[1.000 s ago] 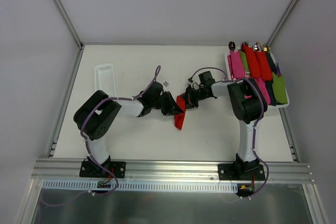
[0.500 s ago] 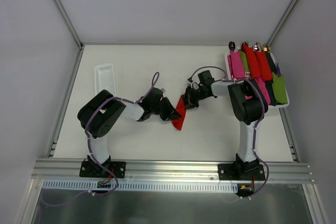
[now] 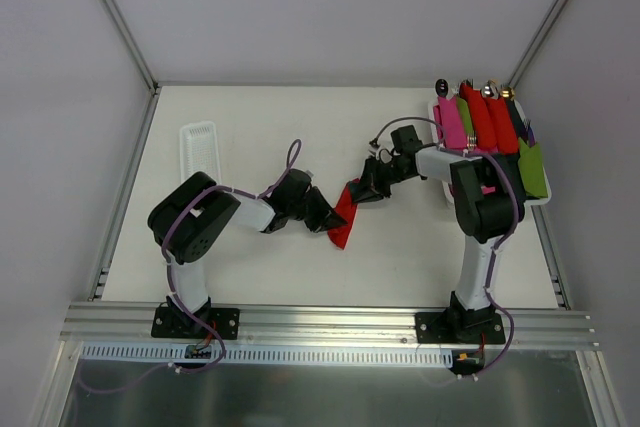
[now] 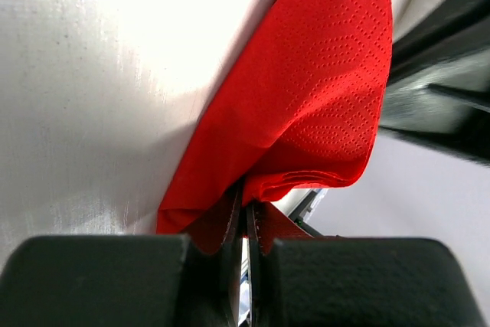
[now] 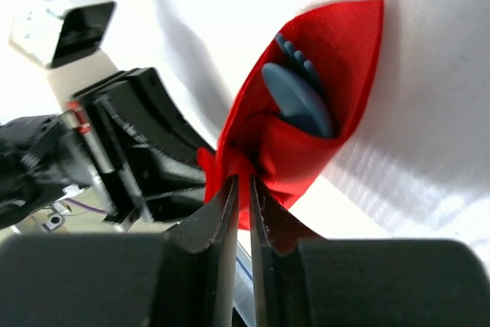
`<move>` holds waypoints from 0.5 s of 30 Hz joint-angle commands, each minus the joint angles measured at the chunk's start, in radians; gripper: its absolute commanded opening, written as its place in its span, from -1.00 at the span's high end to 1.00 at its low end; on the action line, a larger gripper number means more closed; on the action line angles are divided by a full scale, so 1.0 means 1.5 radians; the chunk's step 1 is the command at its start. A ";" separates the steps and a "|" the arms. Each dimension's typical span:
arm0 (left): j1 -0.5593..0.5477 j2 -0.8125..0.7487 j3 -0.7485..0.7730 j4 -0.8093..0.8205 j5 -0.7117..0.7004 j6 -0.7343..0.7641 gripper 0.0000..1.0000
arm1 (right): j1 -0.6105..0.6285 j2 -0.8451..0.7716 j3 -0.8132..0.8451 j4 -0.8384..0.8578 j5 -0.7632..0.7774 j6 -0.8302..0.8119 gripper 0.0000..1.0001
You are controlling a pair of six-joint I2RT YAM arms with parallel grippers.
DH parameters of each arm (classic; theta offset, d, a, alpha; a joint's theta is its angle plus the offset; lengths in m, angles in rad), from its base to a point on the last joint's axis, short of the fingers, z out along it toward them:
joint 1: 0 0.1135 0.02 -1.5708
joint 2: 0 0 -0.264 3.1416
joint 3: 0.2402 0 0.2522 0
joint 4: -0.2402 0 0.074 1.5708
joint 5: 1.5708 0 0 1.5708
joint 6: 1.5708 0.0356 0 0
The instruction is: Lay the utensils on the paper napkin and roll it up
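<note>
Currently I hold the paper napkin (image 3: 343, 222) pinched tight, left gripper (image 3: 327, 218) closed on its left edge, right gripper (image 3: 366, 190) closed on its far end, long axis slanting between them around the blue utensils (image 5: 300, 99).

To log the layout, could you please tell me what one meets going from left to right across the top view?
In order: white basket → left gripper → napkin → right gripper → tray of rolled bundles.
</note>
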 commanded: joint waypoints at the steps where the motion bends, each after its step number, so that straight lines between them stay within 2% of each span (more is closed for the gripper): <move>1: 0.000 0.023 -0.029 -0.088 -0.060 0.007 1.00 | -0.016 -0.048 0.016 -0.023 -0.043 -0.023 0.74; 5: 0.002 0.023 -0.028 -0.083 -0.056 0.013 1.00 | -0.019 -0.052 -0.007 0.013 -0.058 -0.015 0.77; 15: 0.004 0.014 -0.019 -0.077 -0.045 0.022 1.00 | -0.019 0.020 -0.022 0.076 -0.040 0.029 0.87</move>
